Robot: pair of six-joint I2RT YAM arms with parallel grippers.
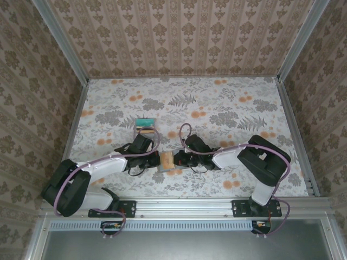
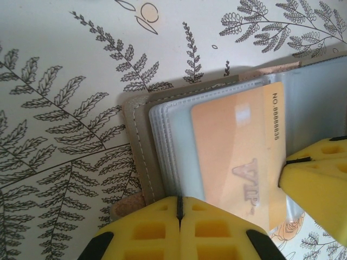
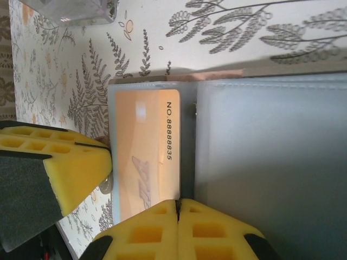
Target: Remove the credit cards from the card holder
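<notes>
The card holder (image 1: 167, 161) lies open near the table's front, between my two grippers. Its brown-grey cover (image 2: 135, 141) and clear pale sleeves (image 3: 271, 162) face up. An orange-tan credit card (image 2: 233, 151) marked VIP sits in the top sleeve (image 3: 143, 141). My left gripper (image 2: 179, 208) is shut on the holder's left edge, at the stack of sleeves. My right gripper (image 3: 178, 208) is shut at the right edge of the orange card, by the centre fold. Each wrist view shows the other arm's yellow fingers (image 2: 320, 184) (image 3: 70, 168). A teal card (image 1: 145, 125) lies further back.
The teal card rests on a pale clear-grey thing (image 3: 70, 8) behind the left gripper. Patterned walls close the table (image 1: 227, 108) on three sides, and a metal rail (image 1: 184, 206) runs along the front. Both arms meet low at the middle front.
</notes>
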